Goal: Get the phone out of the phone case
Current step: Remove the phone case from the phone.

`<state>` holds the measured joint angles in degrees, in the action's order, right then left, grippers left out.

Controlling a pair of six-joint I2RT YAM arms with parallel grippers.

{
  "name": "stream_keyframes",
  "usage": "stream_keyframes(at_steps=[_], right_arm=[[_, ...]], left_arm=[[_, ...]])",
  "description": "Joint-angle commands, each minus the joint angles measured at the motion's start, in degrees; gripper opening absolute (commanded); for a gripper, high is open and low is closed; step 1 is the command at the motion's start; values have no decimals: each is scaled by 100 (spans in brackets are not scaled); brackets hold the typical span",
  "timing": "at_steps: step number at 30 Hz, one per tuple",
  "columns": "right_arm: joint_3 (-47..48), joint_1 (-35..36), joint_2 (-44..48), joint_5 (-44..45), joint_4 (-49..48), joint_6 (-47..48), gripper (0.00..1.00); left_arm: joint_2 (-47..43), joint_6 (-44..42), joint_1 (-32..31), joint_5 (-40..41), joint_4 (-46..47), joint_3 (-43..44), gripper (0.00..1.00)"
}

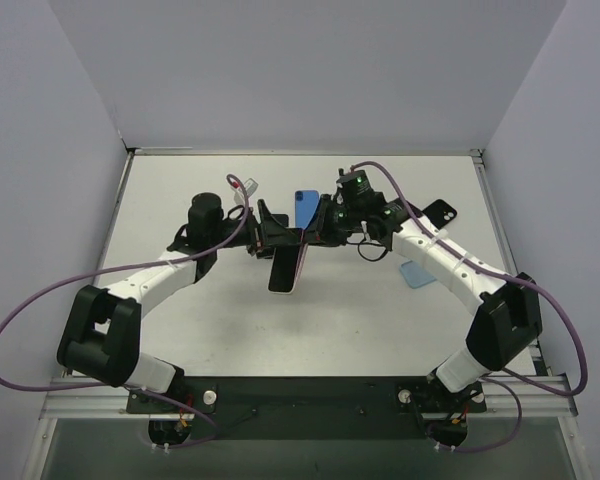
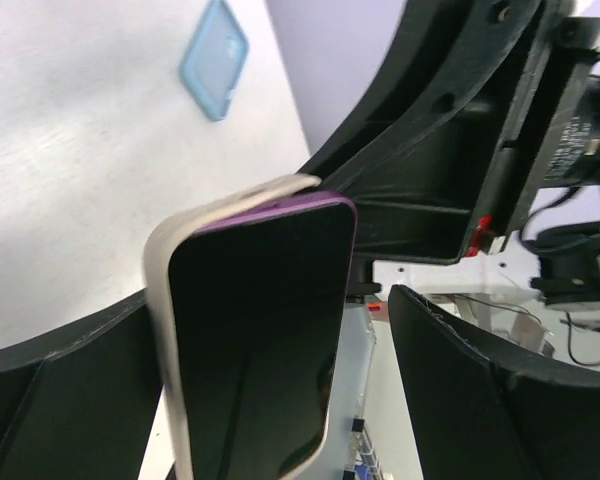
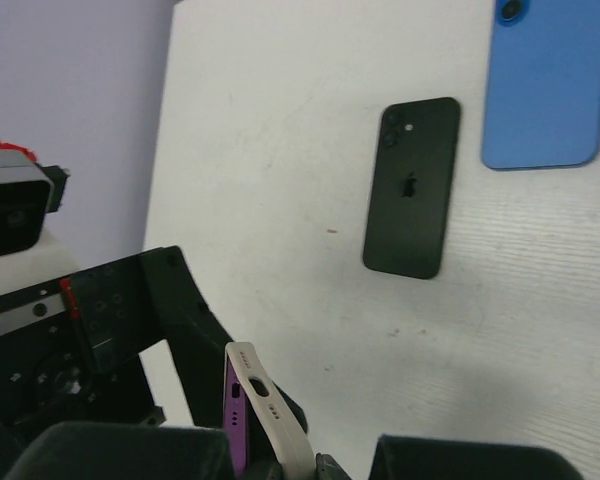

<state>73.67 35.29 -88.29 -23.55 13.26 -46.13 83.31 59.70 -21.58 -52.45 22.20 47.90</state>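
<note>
On desk (image 1: 380, 320): blue phone (image 3: 540, 85), black phone (image 3: 412, 187), pale-blue case (image 2: 214, 58). Aloft, left tool (image 1: 272, 240) spread around cased phone (image 2: 260, 350); right tool (image 3: 280, 460) pinching it.

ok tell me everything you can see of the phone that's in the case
The phone is a slim slab with a purple edge and a dark, glossy, blank screen. It sits in a cream, rubbery-looking case that wraps its back and rim, and at the top the rim stands off the purple edge. It hangs tilted above the table. The right claw is shut on one end. The left claw stands open on either side of it, with a clear gap on one side.
</note>
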Motion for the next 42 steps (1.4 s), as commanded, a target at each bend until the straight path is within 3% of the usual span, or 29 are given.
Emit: stream_keyframes(at_steps=[1, 5, 10, 13, 21, 28, 42], right_arm=[[375, -215, -372, 1326, 2058, 947, 0], [919, -215, -645, 1730, 2812, 1404, 0], [1378, -40, -943, 3205, 3752, 1922, 0], [1571, -5, -1224, 3532, 4087, 2116, 0], [1537, 48, -1823, 3077, 3984, 2091, 0], [703, 66, -1990, 2435, 3334, 1871, 15], [-651, 391, -2130, 2197, 2902, 1756, 16]], left_arm=[[-447, -908, 119, 349, -646, -78, 94], [-666, -1118, 146, 551, -1032, -351, 94], [-1026, -1671, 216, 841, -2121, -360, 95], [-1316, -1962, 295, 999, -2649, -369, 95], [-1607, -2270, 427, 1228, -3256, -193, 95], [-1651, -2323, 462, 1245, -3353, -246, 96], [-1739, -2094, 480, 1210, -3090, -589, 96]])
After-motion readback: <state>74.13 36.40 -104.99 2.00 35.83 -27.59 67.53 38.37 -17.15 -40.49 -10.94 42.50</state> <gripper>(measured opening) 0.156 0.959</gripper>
